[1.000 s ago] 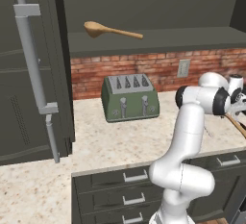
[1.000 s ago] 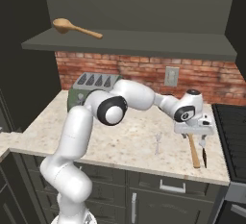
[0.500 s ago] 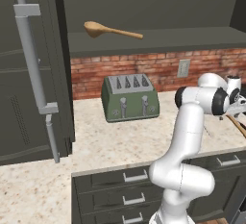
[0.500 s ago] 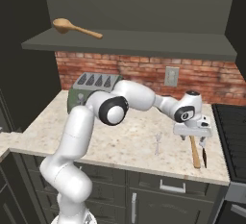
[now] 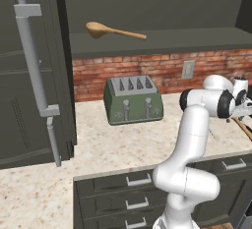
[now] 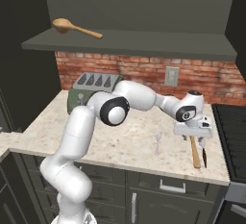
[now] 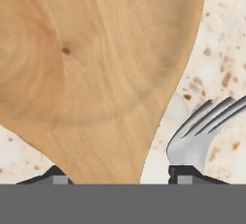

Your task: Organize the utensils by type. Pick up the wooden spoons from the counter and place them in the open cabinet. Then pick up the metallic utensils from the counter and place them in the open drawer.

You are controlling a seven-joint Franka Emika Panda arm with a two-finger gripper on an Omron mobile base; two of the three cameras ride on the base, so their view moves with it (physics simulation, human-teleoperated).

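cabinet point(image 5: 162, 41): the big dark wall cabinet stands open. its door with the long silver bar is swung out to the side.
counter point(image 6: 115, 141): the speckled beige top. some things on it are waiting to be put away.
toaster point(image 5: 133, 99): green, sits at the back of the counter by the brick wall. not part of the job.
done so far: one wooden spoon on the shelf point(image 6: 77, 27) lies in the cabinet. that looks like half of the spoon job.
shelf spoon pointing: in the right base view it lies flat, bowl to the left, handle running off to the right.
left to do: the wooden spoon on the counter point(image 6: 194, 151) must go up too. then the metal things go in the drawer. i cannot pick out an open drawer here.
counter spoon pointing: it is near the counter's right end, by the stove. its handle points to the front edge and its bowl sits back under the hand. in the hand view the spoon's neck lies between the two finger tips.
gripper point(image 6: 193, 135): low over that spoon. the jaws are apart, one on each side of the neck. i cannot tell if they squeeze it yet.
dark handled fork point(image 6: 204, 155): just beside the spoon, lined up the same way.
small silver fork point(image 6: 157, 143): a bit to the left, alone on the counter.
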